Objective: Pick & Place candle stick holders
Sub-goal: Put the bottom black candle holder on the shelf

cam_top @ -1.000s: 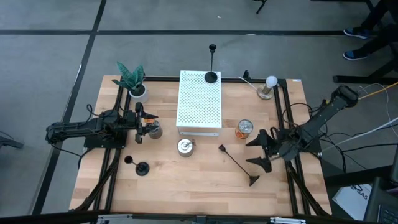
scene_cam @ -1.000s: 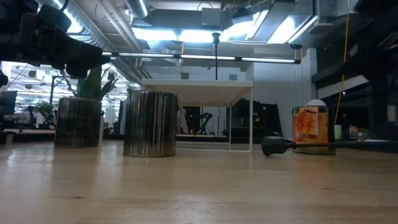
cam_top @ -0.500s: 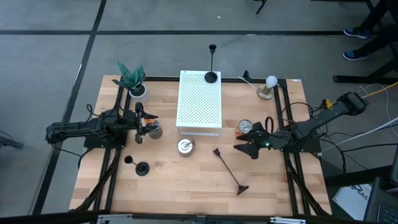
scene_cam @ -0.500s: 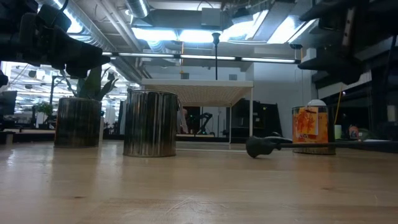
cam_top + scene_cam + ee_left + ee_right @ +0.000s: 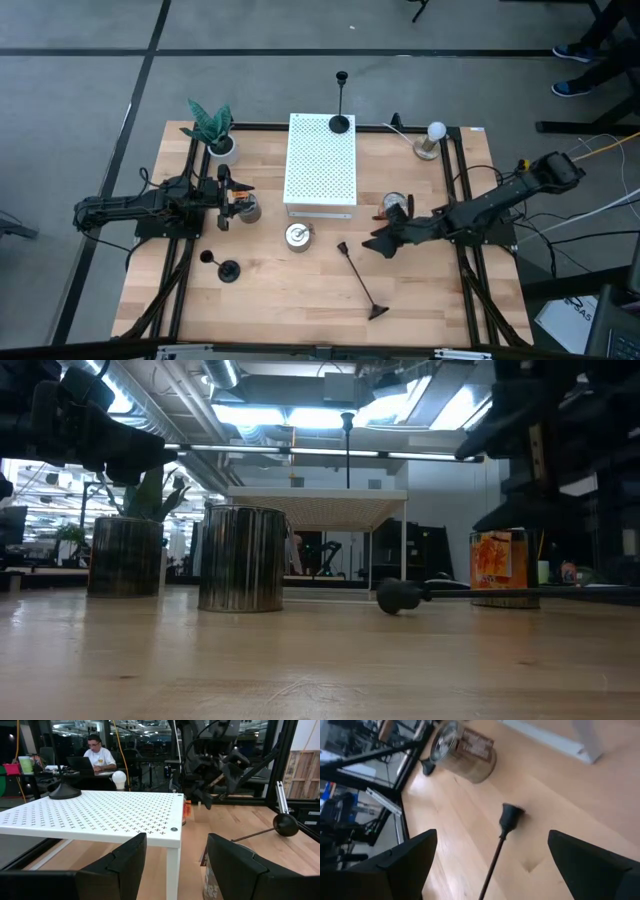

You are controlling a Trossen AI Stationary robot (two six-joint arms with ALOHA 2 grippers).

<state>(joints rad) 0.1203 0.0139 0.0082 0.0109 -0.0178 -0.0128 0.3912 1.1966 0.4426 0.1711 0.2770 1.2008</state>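
I see three candle stick holders on the table. One lying candlestick (image 5: 358,281) rests flat on the wood, right of centre toward the front edge, its cup end (image 5: 510,815) pointing toward the middle of the table and its round base nearest the front edge. A second, upright candlestick (image 5: 340,103) stands on the far right corner of the white perforated riser (image 5: 321,165). A third candlestick (image 5: 224,268) stands on the table's left front area, seen from above as a round base with a small cup beside it.

I read the right gripper (image 5: 380,242) as spread wide, holding nothing. It hangs above the table just beyond the cup end of the lying candlestick, apart from it; in the right wrist view the cup end and stem lie between the two dark fingers (image 5: 405,862), with clear wood on both sides.

I read the left gripper (image 5: 232,198) as parked at the table's left side, near the left edge of the riser. Its fingers (image 5: 127,862) stand partly apart, and I see nothing between them.

Other items: a silver tin (image 5: 297,236) in front of the riser, a second tin (image 5: 247,208) touching or just beside the left gripper, an orange-labelled tin (image 5: 395,207) near the right gripper, a potted plant (image 5: 213,128) at the far left, and a white bulb (image 5: 433,135) at the far right. A person sits at a laptop in the room beyond.
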